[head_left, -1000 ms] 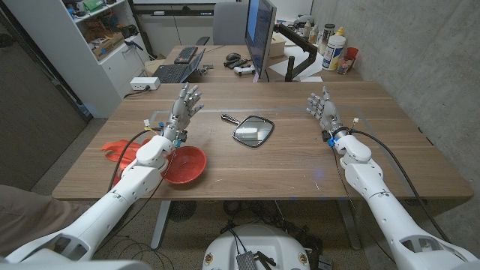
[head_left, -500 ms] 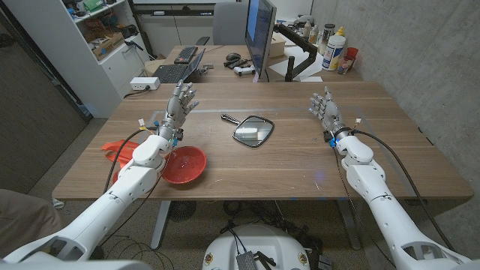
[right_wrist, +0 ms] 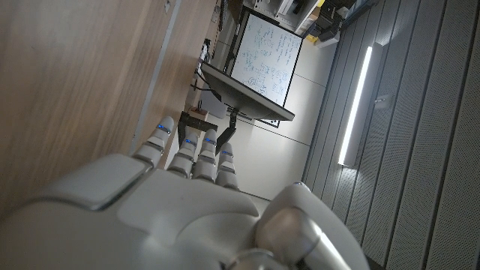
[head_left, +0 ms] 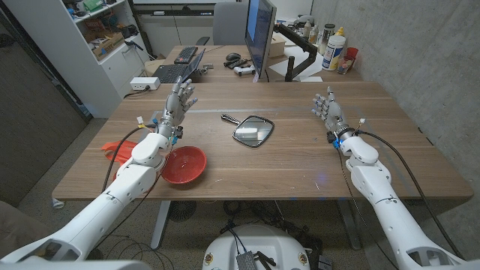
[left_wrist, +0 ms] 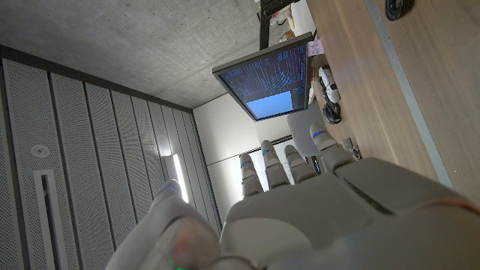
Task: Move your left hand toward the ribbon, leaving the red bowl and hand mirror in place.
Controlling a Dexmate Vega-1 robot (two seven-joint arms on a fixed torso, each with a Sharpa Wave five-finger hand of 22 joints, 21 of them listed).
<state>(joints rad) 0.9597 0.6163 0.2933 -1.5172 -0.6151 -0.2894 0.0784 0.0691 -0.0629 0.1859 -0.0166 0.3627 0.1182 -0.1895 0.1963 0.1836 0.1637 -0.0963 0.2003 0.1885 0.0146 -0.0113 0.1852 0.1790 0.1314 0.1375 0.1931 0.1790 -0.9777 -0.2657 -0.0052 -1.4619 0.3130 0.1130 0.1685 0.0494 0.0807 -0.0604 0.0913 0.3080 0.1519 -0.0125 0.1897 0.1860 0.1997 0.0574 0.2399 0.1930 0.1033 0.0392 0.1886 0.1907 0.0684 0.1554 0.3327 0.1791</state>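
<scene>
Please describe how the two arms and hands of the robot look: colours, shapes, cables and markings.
Both arms are white with rounded shells. A black cable runs along each forearm. The left hand and right hand are light grey; the fingers carry small blue marks. The wrists have small blue and red fittings.

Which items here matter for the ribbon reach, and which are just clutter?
Job:
- left hand, open, raised above the table
- crumpled red-orange ribbon at the table's left edge
- round red plastic bowl, stays put
- black-handled hand mirror, stays put

Lying about:
- right hand, open, idle
- computer monitor
- black keyboard

L hand point(head_left: 180, 100) shifted left toward ribbon point(head_left: 118, 150); R hand point(head_left: 328, 107) drifted right.
</scene>
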